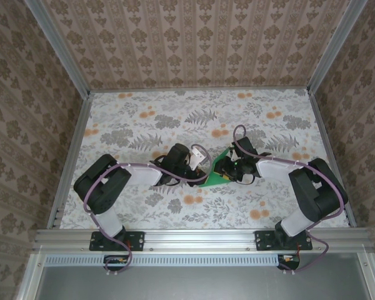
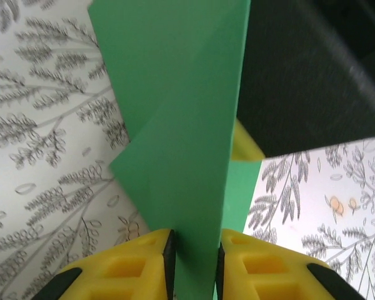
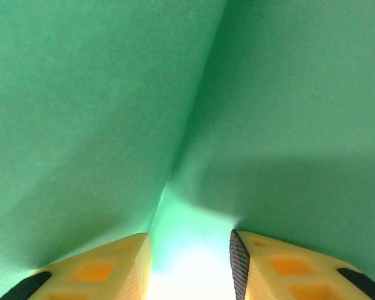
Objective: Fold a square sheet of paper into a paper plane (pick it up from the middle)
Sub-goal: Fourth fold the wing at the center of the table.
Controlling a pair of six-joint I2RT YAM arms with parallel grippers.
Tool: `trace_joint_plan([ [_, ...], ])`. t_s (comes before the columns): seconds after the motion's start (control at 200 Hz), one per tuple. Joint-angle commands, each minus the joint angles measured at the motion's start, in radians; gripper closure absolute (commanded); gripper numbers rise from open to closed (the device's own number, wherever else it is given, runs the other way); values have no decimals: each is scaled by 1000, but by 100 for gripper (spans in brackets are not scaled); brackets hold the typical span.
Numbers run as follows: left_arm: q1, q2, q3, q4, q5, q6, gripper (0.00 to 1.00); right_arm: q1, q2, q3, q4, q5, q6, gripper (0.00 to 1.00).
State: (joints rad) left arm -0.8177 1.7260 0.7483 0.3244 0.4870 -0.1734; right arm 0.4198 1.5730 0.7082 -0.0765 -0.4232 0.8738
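Observation:
The green sheet of paper (image 1: 216, 170) sits folded and creased between my two grippers at the table's middle, partly raised off the cloth. In the left wrist view a folded flap of the paper (image 2: 175, 125) runs up from between the yellow fingers. My left gripper (image 2: 195, 262) stands slightly open, its pads on either side of that flap. In the right wrist view the paper (image 3: 112, 94) shows a centre crease. My right gripper (image 3: 190, 250) is open around the crease, with a clear gap between its fingers. In the top view the left gripper (image 1: 203, 164) and right gripper (image 1: 232, 170) face each other.
The floral grey-and-orange cloth (image 1: 144, 125) covers the table. Metal frame rails (image 1: 69, 156) and patterned walls close in the left, right and back. The right gripper's black body (image 2: 306, 75) hangs close beside the paper.

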Motion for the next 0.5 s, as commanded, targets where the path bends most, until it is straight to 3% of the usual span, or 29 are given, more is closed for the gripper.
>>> trace_joint_plan([
  [0.0,-6,-19,-25,124,-26,-41,72,4,9,-20,67,-7,35,60],
  [0.14,-15,2,-35,175,-52,-46,74,3,6,-28,97,-15,56,60],
  [0.27,-18,0,-53,199,-94,-32,87,2,-3,-39,128,-25,68,60],
  [0.495,-18,-99,-64,94,-187,20,94,0,-103,-51,140,-26,22,57],
])
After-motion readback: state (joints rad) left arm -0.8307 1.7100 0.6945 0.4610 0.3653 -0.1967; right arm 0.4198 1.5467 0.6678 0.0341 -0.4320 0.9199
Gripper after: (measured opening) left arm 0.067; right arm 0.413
